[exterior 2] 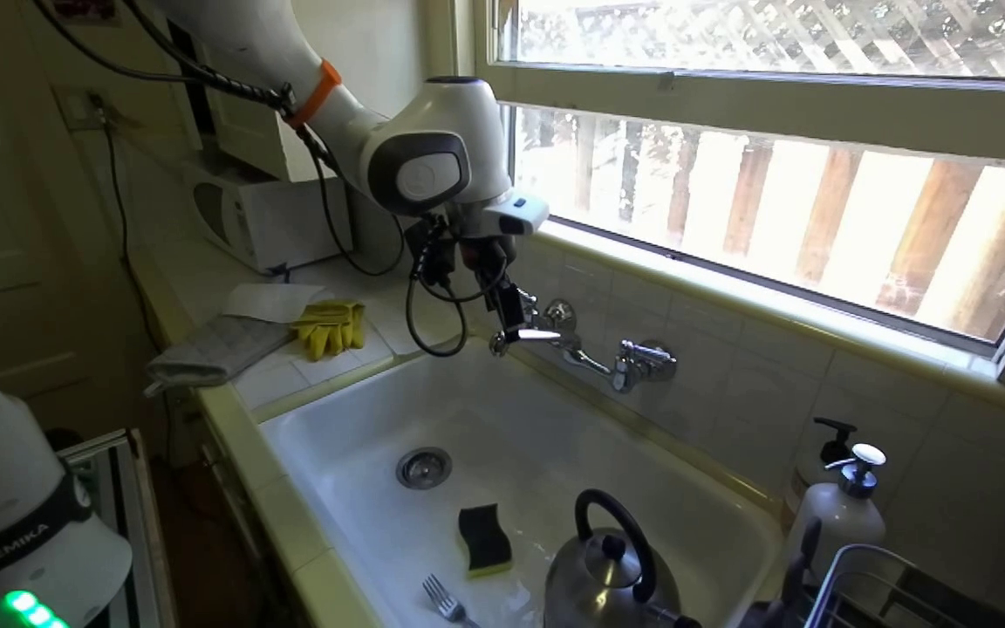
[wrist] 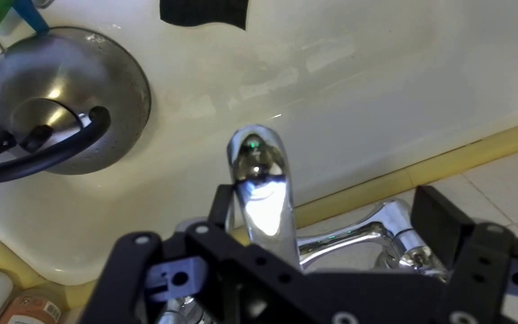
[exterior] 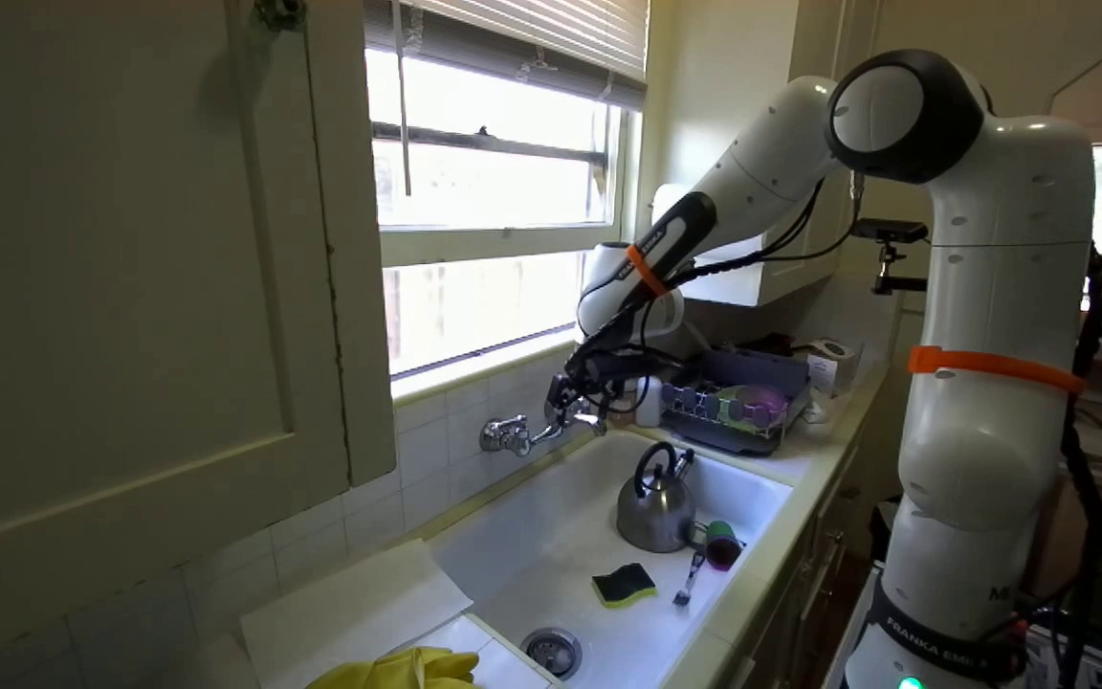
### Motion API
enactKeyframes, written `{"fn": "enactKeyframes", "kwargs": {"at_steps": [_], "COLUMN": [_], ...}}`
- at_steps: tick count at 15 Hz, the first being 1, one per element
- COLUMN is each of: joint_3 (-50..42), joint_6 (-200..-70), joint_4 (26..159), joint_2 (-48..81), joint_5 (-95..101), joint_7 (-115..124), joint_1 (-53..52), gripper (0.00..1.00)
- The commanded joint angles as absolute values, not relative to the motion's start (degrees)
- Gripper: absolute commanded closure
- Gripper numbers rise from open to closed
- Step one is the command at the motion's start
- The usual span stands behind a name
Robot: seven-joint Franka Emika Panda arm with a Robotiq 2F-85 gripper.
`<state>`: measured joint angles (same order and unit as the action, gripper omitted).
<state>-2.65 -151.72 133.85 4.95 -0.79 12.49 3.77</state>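
sink (exterior: 532, 565): white, set below the window (exterior: 489, 297). contents: one steel kettle (exterior: 654, 517), upright, lid on, black handle raised, interior hidden; one green cup (exterior: 720, 536) just beside it, tipped on its side; one fork (exterior: 689, 580) near the cup; one black and yellow sponge (exterior: 624, 580), dark face up, apart from the kettle. the drain (exterior 2: 424, 468) lies toward the end away from the kettle. wet patches show on the basin floor.

rack (exterior: 771, 368): grey, beyond the kettle's end of the sink, holding a purple dish (exterior: 760, 410) and a green dish (exterior: 731, 407).

bottles: a white bottle (exterior 2: 834, 523) with a silver pump stands by the rack; a black pump (exterior 2: 834, 440) shows behind it.

gripper (wrist: 324, 204): spread wide, holding nothing. the tap (wrist: 265, 211) is fixed to the tiled wall above the sink's rear edge; its spout sits between the fingers (wrist: 221, 209), close to one of them. contact cannot be confirmed.

counter (exterior 2: 284, 381): tiled. at the drain end lie yellow gloves (exterior 2: 328, 327), a grey cloth (exterior 2: 219, 349) and a white sheet (exterior 2: 267, 302), with a white appliance (exterior 2: 280, 222) farther along.

room: cream cabinets (exterior: 149, 287) flank the window; a blind (exterior: 513, 57) hangs partly raised; a plank fence (exterior 2: 745, 196) stands outside.
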Motion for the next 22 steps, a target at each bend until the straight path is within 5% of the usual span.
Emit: {"fn": "enactKeyframes", "kwargs": {"at_steps": [1, 22], "joint_3": [-2.2, -2.5], "joint_6": [-152.5, -151.9], "joint_4": [132.3, 122.9], "joint_2": [7.1, 14.7], "joint_5": [-3.1, 7.2], "joint_7": [12.3, 27.2], "joint_1": [2.7, -5.4], "gripper": [0.0, 0.0]}}
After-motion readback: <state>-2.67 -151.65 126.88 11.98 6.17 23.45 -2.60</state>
